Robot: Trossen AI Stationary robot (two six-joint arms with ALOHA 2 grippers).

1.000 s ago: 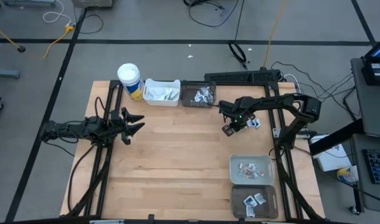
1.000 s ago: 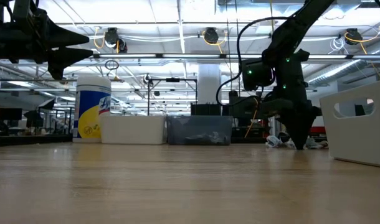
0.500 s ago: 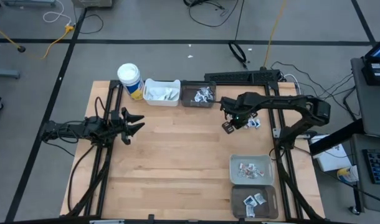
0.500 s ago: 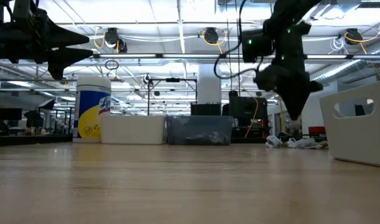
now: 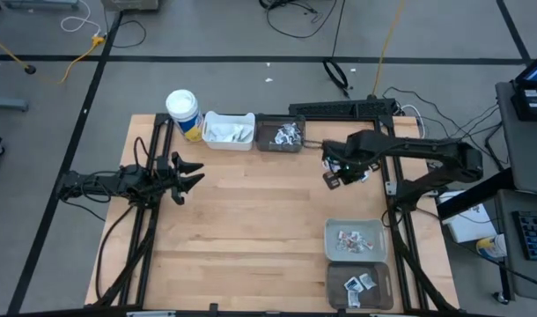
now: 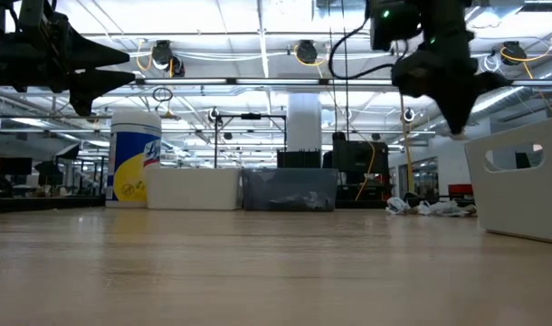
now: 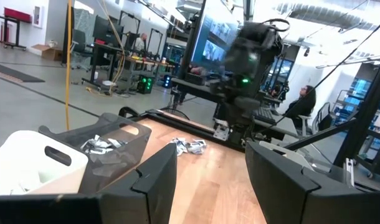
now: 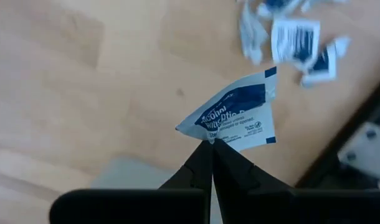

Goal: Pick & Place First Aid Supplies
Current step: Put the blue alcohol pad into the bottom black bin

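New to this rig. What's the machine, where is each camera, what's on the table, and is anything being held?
Two dark robot arms work at a wooden table. One camera looks straight down, one sits at table height, and one rides on each wrist.

The left gripper waits open over the table's left side. The right gripper is shut on a blue and white packet, lifted off the table near a loose pile of packets.

Along the far edge stand a lidded canister, a white bin and a dark bin, both with supplies inside. Near the right front are a grey bin and another dark bin, each holding a few packets.
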